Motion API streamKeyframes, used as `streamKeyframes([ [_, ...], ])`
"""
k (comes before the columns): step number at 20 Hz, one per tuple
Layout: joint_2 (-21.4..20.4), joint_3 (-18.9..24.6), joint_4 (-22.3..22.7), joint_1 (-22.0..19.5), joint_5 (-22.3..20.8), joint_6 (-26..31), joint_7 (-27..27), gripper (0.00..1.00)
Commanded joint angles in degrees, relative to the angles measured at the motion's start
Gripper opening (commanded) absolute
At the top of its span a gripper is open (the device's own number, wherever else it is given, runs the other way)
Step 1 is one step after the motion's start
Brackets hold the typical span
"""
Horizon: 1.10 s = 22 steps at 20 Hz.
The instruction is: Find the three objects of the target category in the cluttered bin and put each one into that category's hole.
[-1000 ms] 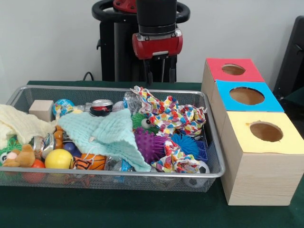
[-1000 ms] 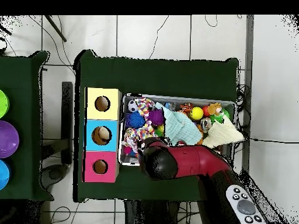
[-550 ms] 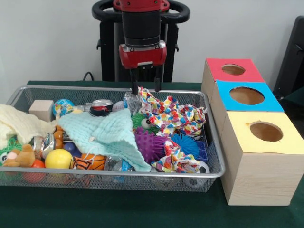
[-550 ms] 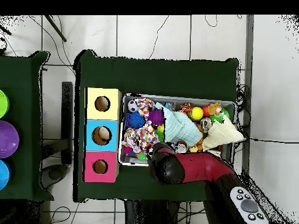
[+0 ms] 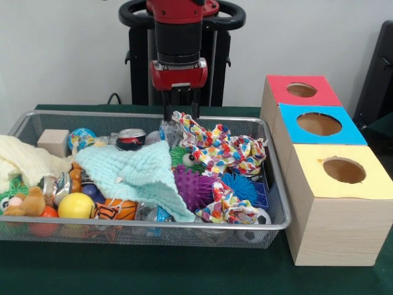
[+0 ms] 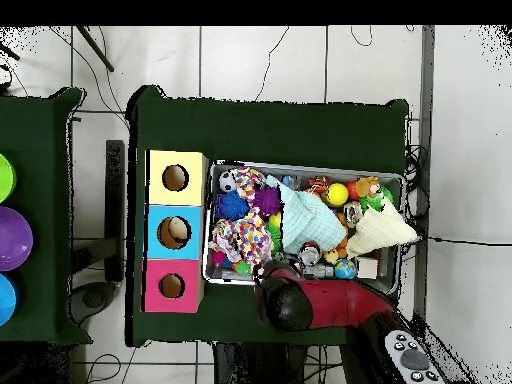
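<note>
Dozens of toys and cloths crowd a wire bin on the green counter, a mint cloth draped over the middle. At the bin's far rim the red hand hangs with fingers fully parted, empty, above a patterned cloth. Three boxes with holes stand just beside the bin, at right.

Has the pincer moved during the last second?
Yes. The pincer moved leftward in the front view, away from the red box, and lower toward the bin.

Cluttered mesh bin; three holed boxes beside.
</note>
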Motion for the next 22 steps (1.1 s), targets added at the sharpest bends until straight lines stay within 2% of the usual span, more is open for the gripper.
streamKeyframes([
  [1,2.87,-4.83,4.52,0.33,-3.93,-8.03,9.59,1.00],
  [3,2.54,-5.65,5.60,0.40,-3.98,-8.57,9.19,1.00],
  [6,4.11,-8.61,6.46,1.95,-4.47,-12.63,10.00,1.00],
  [9,9.33,-11.03,5.15,2.72,-4.92,-18.77,10.42,1.00],
  [12,12.21,-11.53,3.69,2.28,-4.91,-21.02,9.76,1.00],
  [17,12.13,-9.45,2.09,0.73,-4.41,-18.47,8.00,1.00],
  [22,9.33,-7.32,2.43,-0.02,-3.26,-14.66,7.04,1.00],
])
